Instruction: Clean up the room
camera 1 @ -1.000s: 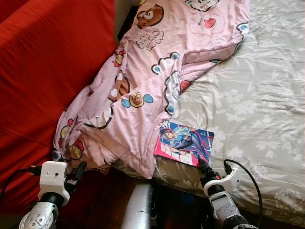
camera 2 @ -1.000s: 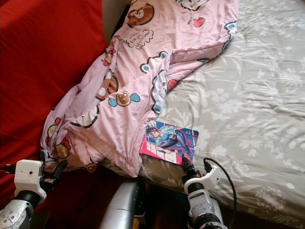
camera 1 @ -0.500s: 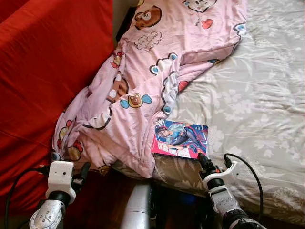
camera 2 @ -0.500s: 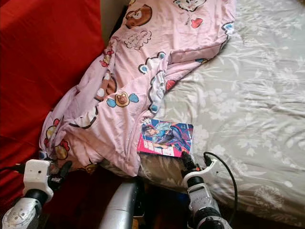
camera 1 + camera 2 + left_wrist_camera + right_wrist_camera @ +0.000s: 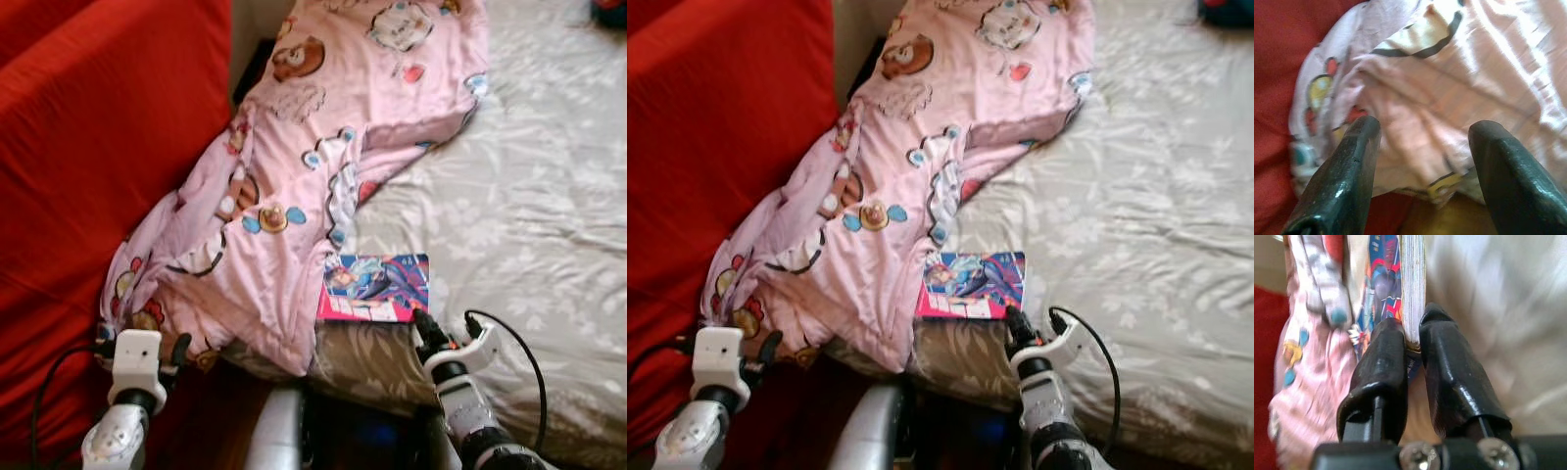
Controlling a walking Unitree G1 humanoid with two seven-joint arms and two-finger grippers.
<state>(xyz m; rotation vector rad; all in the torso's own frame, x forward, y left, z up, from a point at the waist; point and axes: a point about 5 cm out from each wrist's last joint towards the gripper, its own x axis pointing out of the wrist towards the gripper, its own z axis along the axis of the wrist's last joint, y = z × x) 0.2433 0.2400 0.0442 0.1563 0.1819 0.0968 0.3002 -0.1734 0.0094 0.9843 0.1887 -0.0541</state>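
Note:
A colourful comic book [image 5: 374, 287] is held just above the bed near its front edge, beside a pink cartoon-print blanket [image 5: 294, 176]. My right gripper [image 5: 423, 323] is at the book's near right corner. In the right wrist view its fingers [image 5: 1383, 357] are shut on the book [image 5: 1413, 289], pinching its page edge. My left gripper [image 5: 179, 348] is low on the left, just below the blanket's hanging corner. In the left wrist view it [image 5: 1422, 132] is open, with the blanket [image 5: 1449, 73] a short way beyond the fingertips.
The bed has a grey floral sheet [image 5: 529, 225] and the blanket droops over its left side. A big red fabric surface [image 5: 88, 147] rises on the left. A dark object [image 5: 607, 12] lies at the bed's far right. Dark floor shows below the bed's edge.
The whole view has shifted and blurred, so the camera moved. The book has turned a little squarer to the bed's edge with my right gripper at its corner.

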